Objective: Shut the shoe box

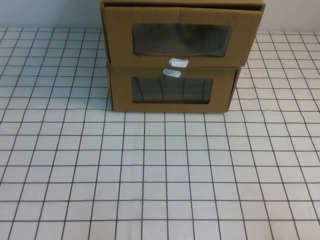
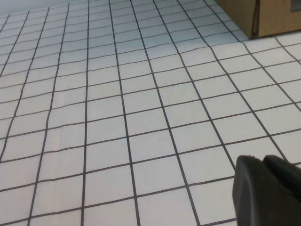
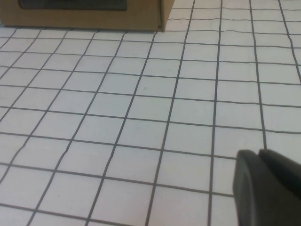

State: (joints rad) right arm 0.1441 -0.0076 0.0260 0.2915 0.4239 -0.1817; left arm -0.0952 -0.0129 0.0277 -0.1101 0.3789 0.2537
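1. White gridded bench [image 1: 160, 175], dark lines crossing it, fills the high view — and at its far edge, about midway along, sit two cardboard boxes, one stacked on the other.
2. Up top is the shoe box [image 1: 182, 37], wide clear window [image 1: 181, 40] on its front, small white pull tab [image 1: 178, 62] below that; its drawer front juts out past the box underneath.
3. Underneath, the lower box [image 1: 171, 90] has a narrower window and one white tab [image 1: 171, 73] above it — two tabs, nearly touching.
4. No arm shows from above; only the wrist cameras catch them.
5. Left gripper [image 2: 268, 190] hangs over bare grid, a box corner [image 2: 254, 16] well apart; its opening I cannot tell.
6. Right gripper [image 3: 265, 186], likewise over bare grid, sees the lower box's base [image 3: 84, 16]; opening — cannot tell.
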